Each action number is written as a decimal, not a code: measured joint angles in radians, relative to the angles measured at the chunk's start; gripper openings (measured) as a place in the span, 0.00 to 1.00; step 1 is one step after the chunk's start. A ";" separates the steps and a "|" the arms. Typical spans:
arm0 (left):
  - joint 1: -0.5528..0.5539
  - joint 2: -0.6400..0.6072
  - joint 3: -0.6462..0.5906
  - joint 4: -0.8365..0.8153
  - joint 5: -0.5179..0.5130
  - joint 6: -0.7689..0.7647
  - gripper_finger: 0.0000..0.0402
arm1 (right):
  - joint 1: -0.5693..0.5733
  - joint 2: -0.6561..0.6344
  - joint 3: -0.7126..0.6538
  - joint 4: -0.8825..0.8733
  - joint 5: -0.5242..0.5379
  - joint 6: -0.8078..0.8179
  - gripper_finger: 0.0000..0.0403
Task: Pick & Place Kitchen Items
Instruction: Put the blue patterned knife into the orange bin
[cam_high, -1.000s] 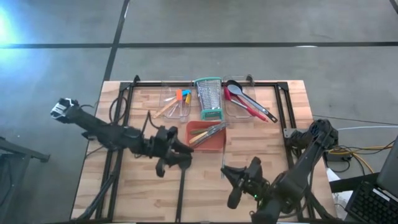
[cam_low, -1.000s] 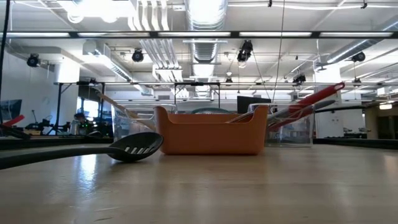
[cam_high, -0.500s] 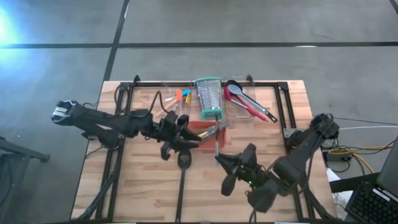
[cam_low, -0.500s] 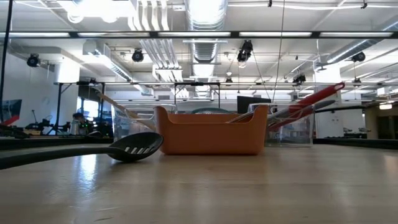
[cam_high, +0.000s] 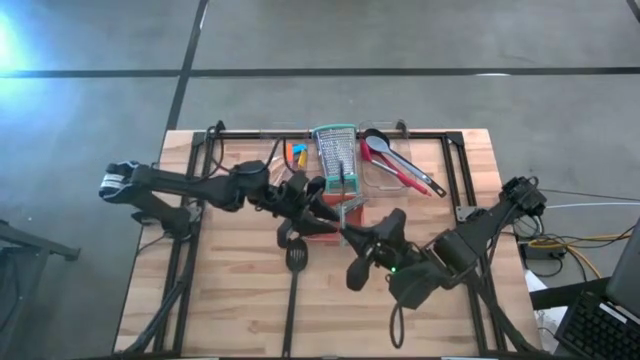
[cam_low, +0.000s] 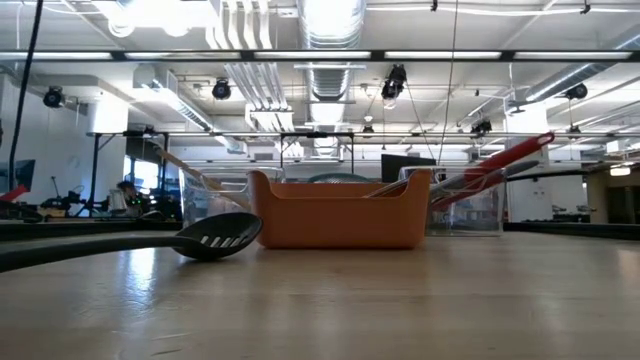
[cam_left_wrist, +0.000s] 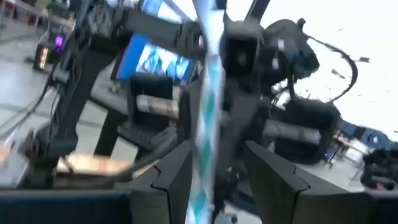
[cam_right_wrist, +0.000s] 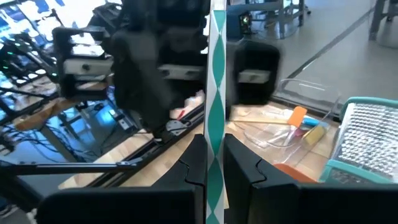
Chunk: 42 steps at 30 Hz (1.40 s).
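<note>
1. Nearest in the low view lies the bare wooden table, with a black slotted turner flat on it, head just in front of the orange tray.
2. From above, the turner sits just near of both grippers, its handle running toward the table's near edge.
3. The right gripper hangs over the tray's near side, fingers pressed onto a thin strip-like tool patterned in teal and white diamonds, held upright.
4. The left gripper meets it from the other side, high above the tray; its fingers stand part-spread either side of the same tool, but contact cannot be told.
5. The two arms crowd over the tray and hide most of it.
6. Behind stands a steel grater with teal rims.
7. Clear bins flank it: one with orange and blue handled tools, the other with a red spoon and dark utensils.
</note>
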 joint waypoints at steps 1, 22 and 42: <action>0.004 0.013 0.020 0.011 0.006 0.000 0.37 | -0.001 -0.001 0.000 0.006 -0.004 -0.002 0.04; 0.046 0.083 0.153 -0.050 0.113 0.097 0.08 | 0.001 -0.020 0.000 0.008 -0.038 -0.030 0.04; 0.128 0.072 0.211 -0.495 0.017 0.143 0.08 | 0.042 -0.214 0.000 -0.072 -0.450 -0.133 0.41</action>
